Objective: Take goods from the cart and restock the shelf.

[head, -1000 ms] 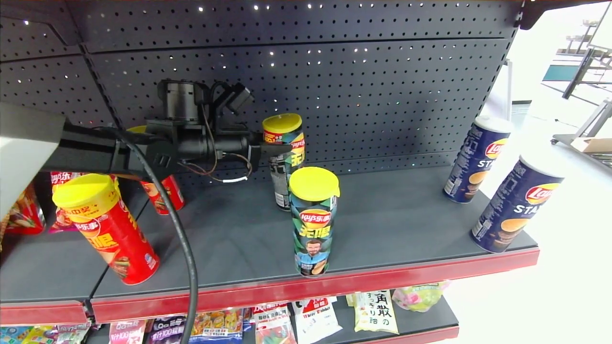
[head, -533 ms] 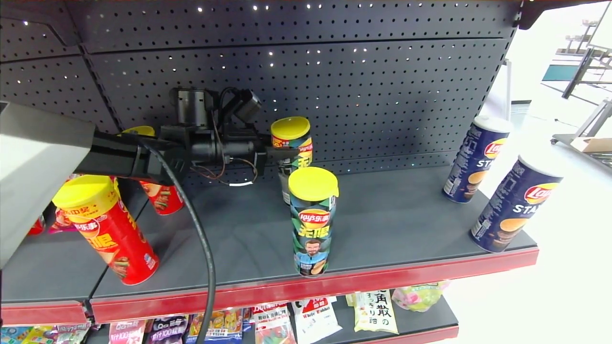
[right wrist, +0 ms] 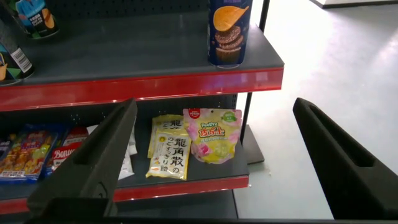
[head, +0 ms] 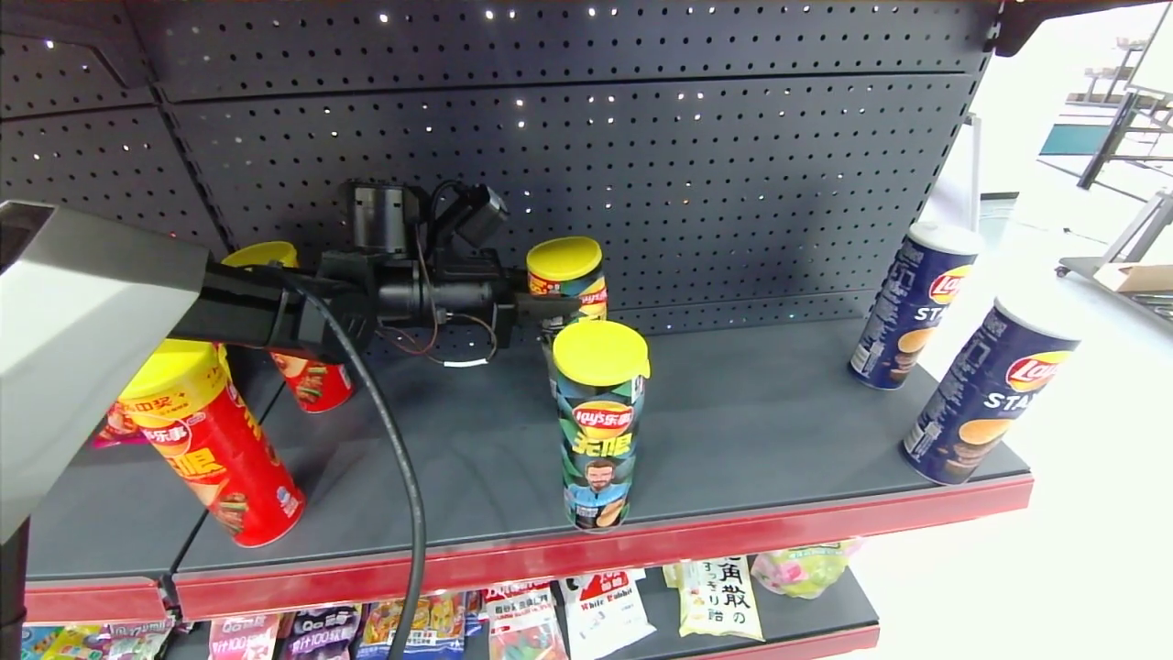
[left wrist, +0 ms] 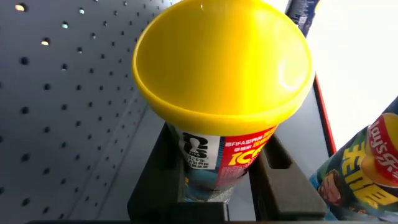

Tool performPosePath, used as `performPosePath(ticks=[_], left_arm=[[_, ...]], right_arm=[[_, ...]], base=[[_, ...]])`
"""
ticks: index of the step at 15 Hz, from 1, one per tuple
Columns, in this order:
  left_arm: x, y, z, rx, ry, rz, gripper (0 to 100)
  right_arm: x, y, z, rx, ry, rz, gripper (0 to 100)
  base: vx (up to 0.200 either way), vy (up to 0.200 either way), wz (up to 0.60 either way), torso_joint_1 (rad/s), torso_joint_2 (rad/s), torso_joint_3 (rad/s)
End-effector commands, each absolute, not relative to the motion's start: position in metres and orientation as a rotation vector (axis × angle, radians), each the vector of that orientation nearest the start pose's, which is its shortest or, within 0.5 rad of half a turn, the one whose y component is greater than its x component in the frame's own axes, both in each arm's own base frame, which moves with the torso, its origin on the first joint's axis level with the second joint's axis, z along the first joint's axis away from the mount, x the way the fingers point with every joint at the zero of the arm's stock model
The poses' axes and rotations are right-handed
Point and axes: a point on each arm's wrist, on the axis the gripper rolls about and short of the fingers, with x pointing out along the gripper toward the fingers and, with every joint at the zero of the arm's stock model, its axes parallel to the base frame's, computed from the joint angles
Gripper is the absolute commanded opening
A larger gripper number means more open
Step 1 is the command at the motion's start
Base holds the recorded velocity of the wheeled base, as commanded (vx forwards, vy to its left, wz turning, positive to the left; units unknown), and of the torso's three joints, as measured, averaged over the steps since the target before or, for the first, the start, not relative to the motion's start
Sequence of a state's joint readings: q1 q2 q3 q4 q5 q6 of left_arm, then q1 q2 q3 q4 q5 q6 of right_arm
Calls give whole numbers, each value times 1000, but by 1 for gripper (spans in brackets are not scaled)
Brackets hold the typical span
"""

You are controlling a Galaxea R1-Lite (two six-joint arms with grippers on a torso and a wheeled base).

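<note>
left arm (head: pixel 275 307): pale grey boxy shell (head: pixel 82 302), then black links; thick black cable (head: pixel 403 477); black cylindrical wrist housing (head: pixel 378 209), beside it an angled black block (head: pixel 478 209); thin looped wires (head: pixel 463 363) with a white tag. right gripper (right wrist: pixel 214 109): matte black wedge-shaped fingers (right wrist: pixel 93 162).

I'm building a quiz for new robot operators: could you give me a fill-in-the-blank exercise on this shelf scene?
The left gripper is shut on a chip can with a ___ lid.
That can is ___ the front green can at the edge of the shelf.
Its right end bears ___ blue cans.
The right gripper is ___.
Missing: yellow; behind; two; open.
</note>
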State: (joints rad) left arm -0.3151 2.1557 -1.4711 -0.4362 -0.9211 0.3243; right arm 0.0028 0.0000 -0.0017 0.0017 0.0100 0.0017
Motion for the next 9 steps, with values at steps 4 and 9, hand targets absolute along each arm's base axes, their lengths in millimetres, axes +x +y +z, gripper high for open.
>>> performPosePath(ticks=[4,9], left_arm=[[411,-155,171,200,62,-1266,0],[412,-154,165,211,66,-1267,0]], right_arm=[[-23,0,76,2,2,14,100],[-23,0,76,2,2,12,100]], base=[[0,0,0,0,0,0],[0,0,0,0,0,0]])
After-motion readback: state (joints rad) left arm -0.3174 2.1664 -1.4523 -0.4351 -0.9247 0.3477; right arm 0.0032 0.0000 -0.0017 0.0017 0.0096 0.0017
